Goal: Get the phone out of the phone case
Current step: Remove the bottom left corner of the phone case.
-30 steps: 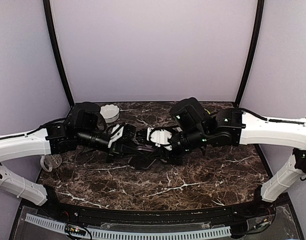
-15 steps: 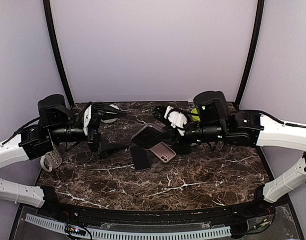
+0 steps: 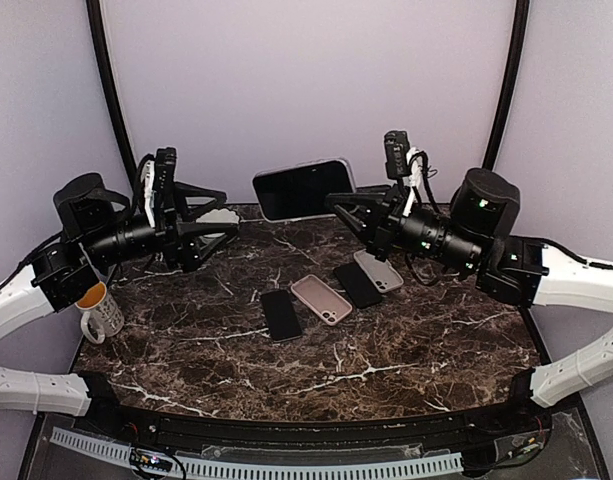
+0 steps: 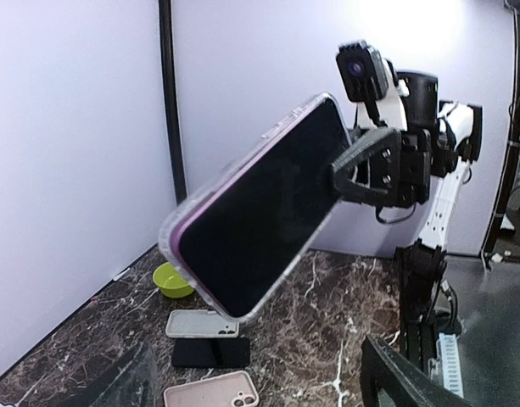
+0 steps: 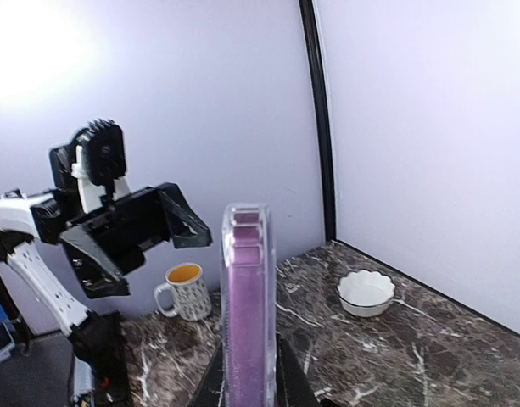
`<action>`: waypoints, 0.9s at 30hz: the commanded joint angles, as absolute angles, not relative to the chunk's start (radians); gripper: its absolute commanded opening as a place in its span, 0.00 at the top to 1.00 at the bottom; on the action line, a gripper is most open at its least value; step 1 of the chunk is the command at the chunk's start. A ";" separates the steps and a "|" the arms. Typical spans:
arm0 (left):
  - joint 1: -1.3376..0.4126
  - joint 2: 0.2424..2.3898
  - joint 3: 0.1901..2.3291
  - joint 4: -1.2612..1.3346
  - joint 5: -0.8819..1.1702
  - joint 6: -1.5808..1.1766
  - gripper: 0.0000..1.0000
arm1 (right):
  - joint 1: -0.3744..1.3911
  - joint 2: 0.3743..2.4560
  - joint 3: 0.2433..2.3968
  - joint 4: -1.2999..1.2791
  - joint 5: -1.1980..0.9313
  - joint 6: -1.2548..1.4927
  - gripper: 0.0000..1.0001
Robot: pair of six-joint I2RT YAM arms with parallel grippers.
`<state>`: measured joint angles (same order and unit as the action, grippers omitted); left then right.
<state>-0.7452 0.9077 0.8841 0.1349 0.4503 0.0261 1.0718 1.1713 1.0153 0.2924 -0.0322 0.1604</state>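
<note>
The phone (image 3: 304,188) sits inside a clear phone case (image 4: 176,233) with a purple rim, held high above the back of the table. My right gripper (image 3: 338,203) is shut on its right end. Seen edge-on in the right wrist view, the phone case (image 5: 248,288) stands upright between my right gripper's (image 5: 248,377) jaws. My left gripper (image 3: 224,213) hangs open to the left of the phone, apart from it, with nothing between its fingers (image 4: 404,381).
On the marble lie a black phone (image 3: 281,314), a pink case (image 3: 321,299), another black phone (image 3: 357,284) and a grey case (image 3: 378,270). A mug (image 3: 98,310) stands at the left edge. Farther back are a white bowl (image 5: 366,292) and a green bowl (image 4: 173,280).
Both arms have risen from the table's middle and drawn apart. My left gripper opened and let go, moving left. The right gripper lifted the cased phone high.
</note>
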 commanded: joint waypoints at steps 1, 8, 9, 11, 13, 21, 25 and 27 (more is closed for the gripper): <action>-0.711 0.921 0.893 0.288 0.603 -0.170 0.19 | 1.065 1.144 0.989 0.617 -0.171 0.322 1.00; -0.702 0.963 0.881 0.457 0.787 -0.313 0.23 | 1.063 1.164 0.933 0.875 -0.306 0.459 1.00; -0.703 0.965 0.877 0.502 0.807 -0.324 0.25 | 1.063 1.171 0.930 0.894 -0.321 0.473 1.00; -0.703 0.968 0.868 0.558 0.840 -0.352 0.29 | 1.063 1.183 0.926 0.929 -0.346 0.497 1.00; -0.702 0.973 0.868 0.591 0.870 -0.372 0.33 | 1.063 1.198 0.926 0.955 -0.358 0.518 1.00; -0.704 0.989 0.857 0.690 0.953 -0.447 0.45 | 1.063 1.228 0.941 0.976 -0.374 0.524 1.00; -0.704 1.000 0.855 0.709 0.940 -0.476 0.49 | 1.064 1.240 0.945 0.972 -0.386 0.524 1.00; -0.704 1.011 0.852 0.731 0.936 -0.501 0.50 | 1.064 1.244 0.947 0.972 -0.389 0.522 1.00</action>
<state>-0.7094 0.9997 0.8677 0.6468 0.9169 -0.4427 1.0702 1.2461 0.9241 0.8505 -0.3759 0.5117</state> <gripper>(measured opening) 0.511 0.103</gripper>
